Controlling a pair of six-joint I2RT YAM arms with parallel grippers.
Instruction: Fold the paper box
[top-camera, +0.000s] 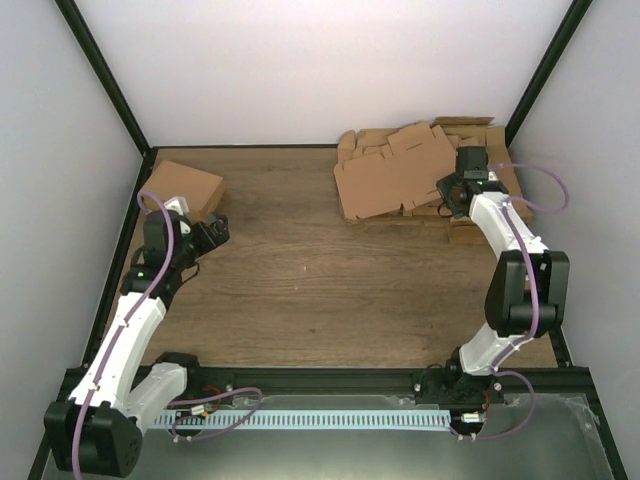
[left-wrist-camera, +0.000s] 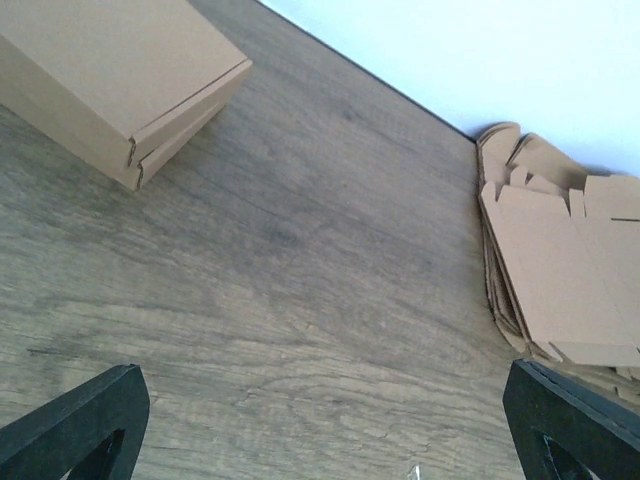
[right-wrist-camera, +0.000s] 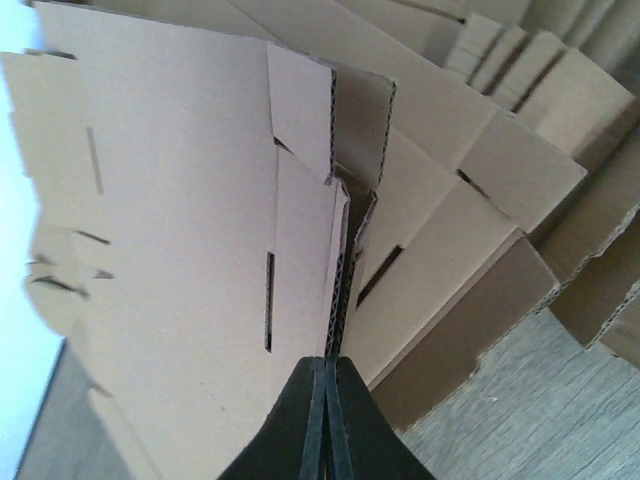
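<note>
The paper box is a flat brown die-cut sheet with flaps and slots, lying on top of the pile at the back right. My right gripper is shut on its right edge. In the right wrist view the black fingers pinch the sheet's corrugated edge, and the sheet stretches away to the left. My left gripper is open and empty at the left, just in front of a folded box. In the left wrist view its fingertips stand wide apart over bare wood.
A finished shallow brown box stands at the back left and shows in the left wrist view. The pile of flat blanks lies at the back right, against the frame post. White walls enclose the wooden table.
</note>
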